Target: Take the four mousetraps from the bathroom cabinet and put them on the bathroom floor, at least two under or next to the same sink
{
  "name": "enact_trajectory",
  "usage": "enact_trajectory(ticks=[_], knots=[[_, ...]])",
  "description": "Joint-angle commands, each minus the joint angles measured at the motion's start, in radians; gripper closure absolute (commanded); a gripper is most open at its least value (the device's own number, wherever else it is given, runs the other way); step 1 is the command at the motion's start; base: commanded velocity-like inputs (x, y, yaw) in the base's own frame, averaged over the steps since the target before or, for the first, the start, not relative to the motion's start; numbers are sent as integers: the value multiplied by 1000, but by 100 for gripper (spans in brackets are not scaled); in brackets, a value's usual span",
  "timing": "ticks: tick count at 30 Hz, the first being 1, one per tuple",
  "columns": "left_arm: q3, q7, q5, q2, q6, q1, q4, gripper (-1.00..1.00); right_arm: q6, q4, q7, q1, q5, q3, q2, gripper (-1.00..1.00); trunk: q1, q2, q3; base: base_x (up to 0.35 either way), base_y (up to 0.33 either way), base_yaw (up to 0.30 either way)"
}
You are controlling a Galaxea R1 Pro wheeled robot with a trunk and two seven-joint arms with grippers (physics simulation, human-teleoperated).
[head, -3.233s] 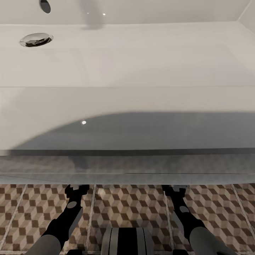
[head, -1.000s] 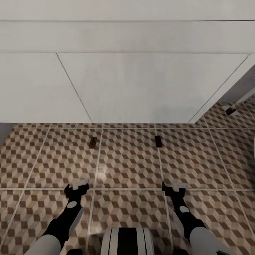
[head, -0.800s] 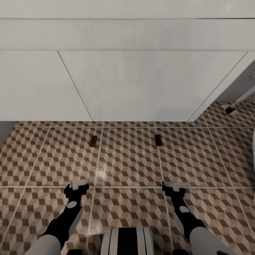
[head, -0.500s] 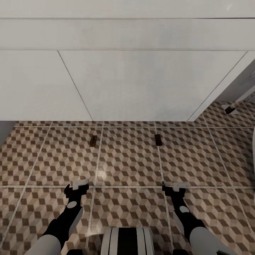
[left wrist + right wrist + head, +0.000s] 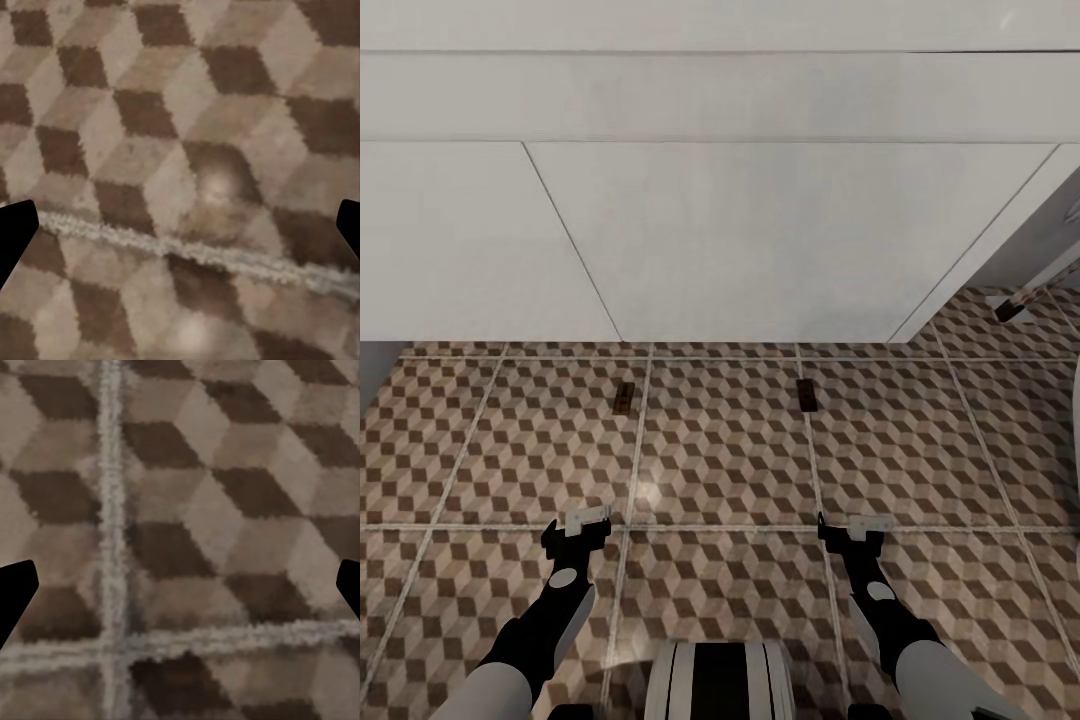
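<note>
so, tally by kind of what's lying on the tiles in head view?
Mousetraps near the white vanity: 2, one ahead of the left claw, one ahead of the right claw.
Dark thing by the vanity's right corner, too small to name: 1.
Total: 3.

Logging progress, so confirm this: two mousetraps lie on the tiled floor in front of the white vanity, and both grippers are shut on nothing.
One detail is wrong: both the left gripper and right gripper are open, as the wrist views show. The two mousetraps do lie on the bathroom floor before the white vanity.

white vanity unit (image 5: 760,230): two flat fronts | small dark object (image 5: 1010,311): right of vanity
</note>
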Motion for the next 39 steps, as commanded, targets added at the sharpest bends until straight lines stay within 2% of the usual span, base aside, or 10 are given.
enact_trajectory(ticks=[1, 39], knots=[[-5, 7, 3, 1, -3, 0, 1, -100, -3, 1, -4, -1, 11, -5, 1, -100, 0, 0, 0, 0, 0, 0], [-4, 5, 5, 1, -5, 0, 1, -100, -5, 1, -4, -1, 11, -5, 1, -100, 0, 0, 0, 0, 0, 0]])
